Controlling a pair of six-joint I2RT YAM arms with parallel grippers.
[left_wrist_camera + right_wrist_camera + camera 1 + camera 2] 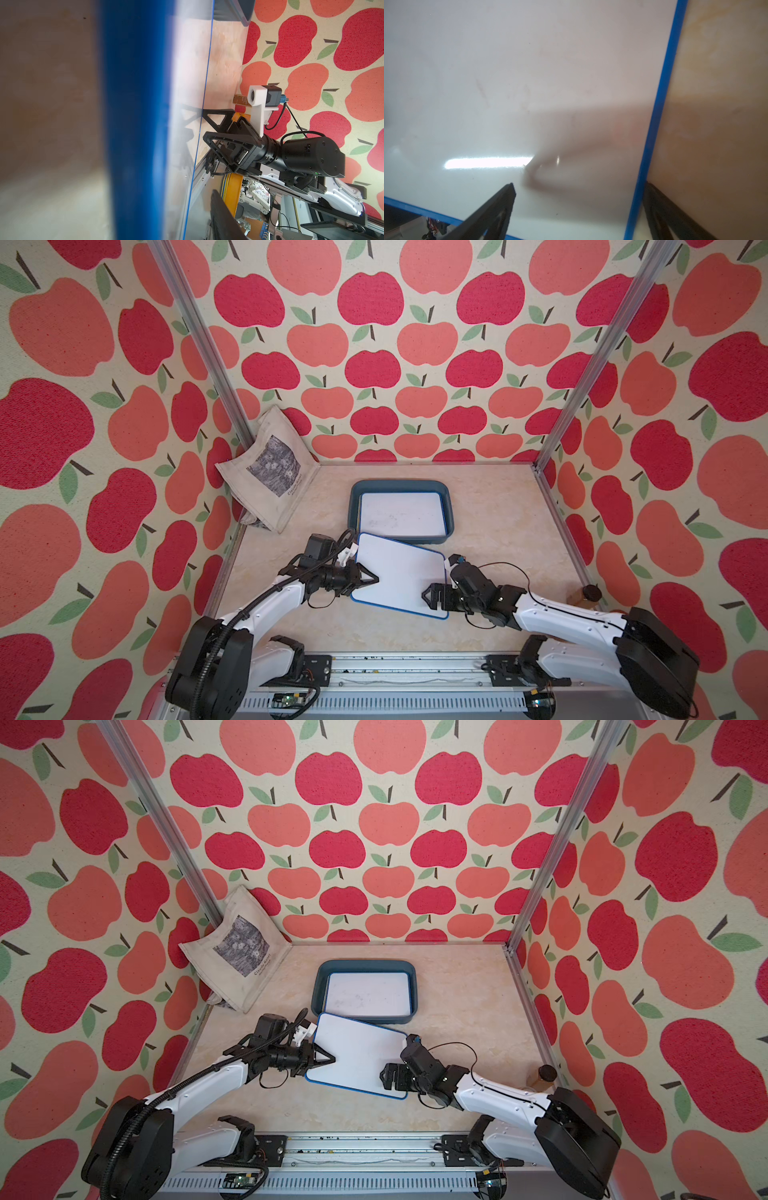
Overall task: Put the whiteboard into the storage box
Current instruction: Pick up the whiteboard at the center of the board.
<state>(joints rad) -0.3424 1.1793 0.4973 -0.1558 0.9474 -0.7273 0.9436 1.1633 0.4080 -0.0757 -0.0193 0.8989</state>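
Where whiteboard (399,572) corner overlaps storage box (399,485) rim, broad table (498,522) rightward

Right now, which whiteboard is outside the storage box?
The near whiteboard, between the left gripper and right gripper; the other whiteboard lies inside the storage box.

Blue-framed white whiteboard (399,578) skewed, far edge overlapping near rim of shallow teal plastic storage box (399,485) holding second whiteboard (401,514).

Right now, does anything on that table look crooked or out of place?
The blue-framed whiteboard lies askew to the storage box, one corner overlapping its near rim. The box already holds another whiteboard. A beige tote bag slumps in the far corner.
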